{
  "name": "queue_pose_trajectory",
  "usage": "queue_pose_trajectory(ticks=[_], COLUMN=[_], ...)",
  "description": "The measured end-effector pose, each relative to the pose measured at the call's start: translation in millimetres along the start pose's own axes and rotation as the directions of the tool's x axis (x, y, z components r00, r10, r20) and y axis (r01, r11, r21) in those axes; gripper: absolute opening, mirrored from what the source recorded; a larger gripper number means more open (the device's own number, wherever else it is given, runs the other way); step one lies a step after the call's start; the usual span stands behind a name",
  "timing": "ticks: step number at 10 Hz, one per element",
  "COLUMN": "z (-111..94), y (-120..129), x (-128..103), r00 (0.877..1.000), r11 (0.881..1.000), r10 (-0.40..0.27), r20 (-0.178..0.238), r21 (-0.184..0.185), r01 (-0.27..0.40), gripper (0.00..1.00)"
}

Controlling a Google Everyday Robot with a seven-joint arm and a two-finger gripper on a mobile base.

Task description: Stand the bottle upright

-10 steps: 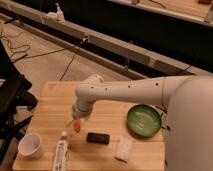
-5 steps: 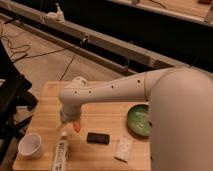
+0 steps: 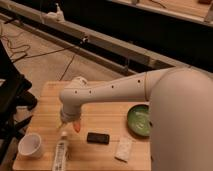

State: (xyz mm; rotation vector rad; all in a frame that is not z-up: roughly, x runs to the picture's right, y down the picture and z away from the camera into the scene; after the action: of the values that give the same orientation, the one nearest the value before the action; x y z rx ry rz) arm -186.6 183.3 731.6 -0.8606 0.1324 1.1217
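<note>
Filling the right foreground, the robot's bulky white arm (image 3: 125,89) is stretching leftward over a light wooden counter (image 3: 105,120). Closest to the counter's near edge, at its front left, the slim white plastic bottle with a greenish printed label (image 3: 60,154) is lying flat on its side. Its narrow white cap is pointing toward the far edge and its base is reaching down to the front rim. Just left of it, a round white cup (image 3: 31,145) is standing upright, close by but not touching. To the right along the same front strip, a flat whitish rectangular packet (image 3: 124,149) is lying at a slight slant. A little farther in, a black phone-like block (image 3: 97,138) is resting flat between the bottle and the packet, apart from both. Directly beyond the bottle's cap, the claw (image 3: 75,125) is hanging from the arm's rounded wrist, with a yellowish tip showing at its lower end. It is released and gripping nothing, poised close over the cap end of the bottle; whether it is touching the cap cannot be made out. Farther right, a round green bowl (image 3: 137,120) is sitting partly hidden behind the arm. Off the counter's left side, a black chair (image 3: 11,95) is standing on a tan floor (image 3: 45,65), where dark cables (image 3: 55,50) are trailing. At the back, a long pale rail (image 3: 100,42) is running diagonally in front of a dark wall.
</note>
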Motion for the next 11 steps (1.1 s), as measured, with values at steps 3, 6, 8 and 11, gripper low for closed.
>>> queue_pose_trajectory(ticks=[3, 6, 8, 11], z=[19, 35, 46, 58], y=[22, 24, 18, 11], x=[2, 5, 8, 10], r00=[0.999, 0.998, 0.999, 0.999], r11=[0.994, 0.988, 0.987, 0.984], r10=[-0.053, -0.055, -0.036, -0.012], r20=[-0.007, -0.022, -0.038, -0.052], r21=[-0.099, -0.143, -0.158, -0.177], r01=[0.052, 0.052, 0.029, 0.003], gripper=[0.66, 0.66, 0.66, 0.66])
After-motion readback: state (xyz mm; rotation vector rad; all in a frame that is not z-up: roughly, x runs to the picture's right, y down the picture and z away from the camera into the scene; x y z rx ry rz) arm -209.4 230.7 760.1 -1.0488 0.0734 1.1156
